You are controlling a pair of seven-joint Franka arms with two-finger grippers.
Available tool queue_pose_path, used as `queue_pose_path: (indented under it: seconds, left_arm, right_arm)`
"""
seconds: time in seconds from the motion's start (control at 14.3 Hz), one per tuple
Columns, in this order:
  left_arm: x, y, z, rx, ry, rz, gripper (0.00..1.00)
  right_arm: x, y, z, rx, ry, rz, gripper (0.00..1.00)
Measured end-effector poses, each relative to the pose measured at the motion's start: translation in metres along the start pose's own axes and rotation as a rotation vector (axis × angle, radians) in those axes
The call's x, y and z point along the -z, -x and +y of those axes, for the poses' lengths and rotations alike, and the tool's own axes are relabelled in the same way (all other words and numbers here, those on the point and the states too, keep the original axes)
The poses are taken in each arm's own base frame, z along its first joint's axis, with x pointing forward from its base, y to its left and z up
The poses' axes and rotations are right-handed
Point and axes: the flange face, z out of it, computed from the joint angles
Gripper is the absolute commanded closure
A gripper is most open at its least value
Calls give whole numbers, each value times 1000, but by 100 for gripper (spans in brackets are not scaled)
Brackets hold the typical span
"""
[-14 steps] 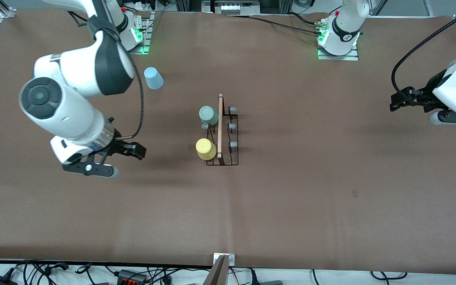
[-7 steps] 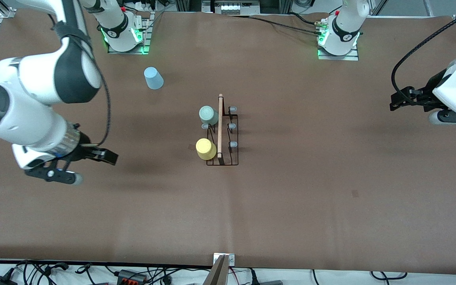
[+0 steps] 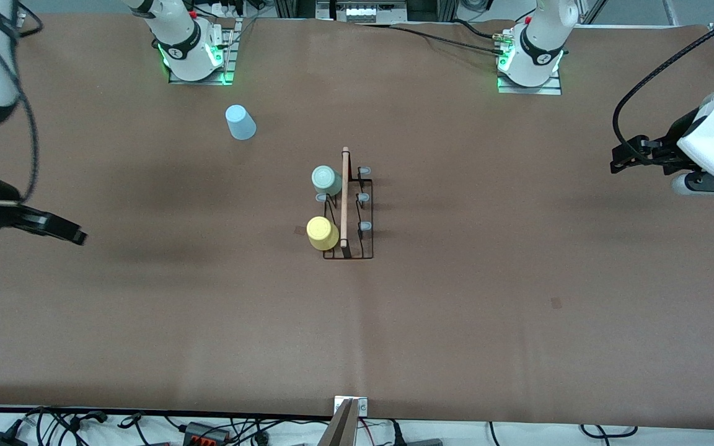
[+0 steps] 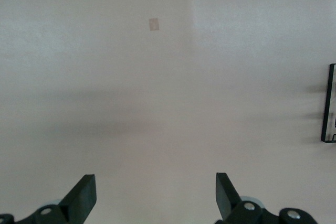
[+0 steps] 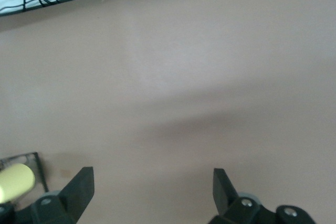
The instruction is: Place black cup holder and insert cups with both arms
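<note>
Front view: the black cup holder (image 3: 349, 210) stands mid-tabletop (image 3: 456, 322) with the green cup (image 3: 326, 179) and yellow cup (image 3: 321, 233) on its pegs; the blue cup (image 3: 240, 122) sits apart, farther from the camera, toward the right arm's end. Left wrist view: left tool (image 4: 155, 196) wide open, empty, waiting. Right wrist view: right tool (image 5: 153, 191) wide open, empty; it should grip the blue cup squarely at mid-wall, then lower it onto a free peg.

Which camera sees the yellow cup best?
The front view: the whole yellow cup shows on the black cup holder. The right wrist view catches only part of it at the picture's edge. The left wrist view shows just a bit of the holder, no cup.
</note>
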Motion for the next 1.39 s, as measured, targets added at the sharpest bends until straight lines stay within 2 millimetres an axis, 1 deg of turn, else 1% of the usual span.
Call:
queue_pose_path:
  seconds: [0.14,0.21,0.28,0.49,0.63,0.84,0.98,1.12,1.39]
  left_arm:
    - [0,0,0,0,0,0,0]
    - [0,0,0,0,0,0,0]
    - [0,0,0,0,0,0,0]
    - [0,0,0,0,0,0,0]
    - [0,0,0,0,0,0,0]
    - [0,0,0,0,0,0,0]
    - [0,0,0,0,0,0,0]
    - [0,0,0,0,0,0,0]
    - [0,0,2,-3,0,0,0]
  right_arm:
    - [11,5,32,70,-5,-7,0]
    - [14,8,41,94,-4,-9,0]
    - [16,12,45,104,4,-17,0]
    - [16,25,40,123,27,-33,0]
    - [10,37,42,128,35,-18,0]
    - [-3,66,49,144,61,-3,0]
    - [-5,82,50,149,63,-17,0]
    - [-2,86,49,151,63,-15,0]
    - [-1,87,49,153,63,-14,0]
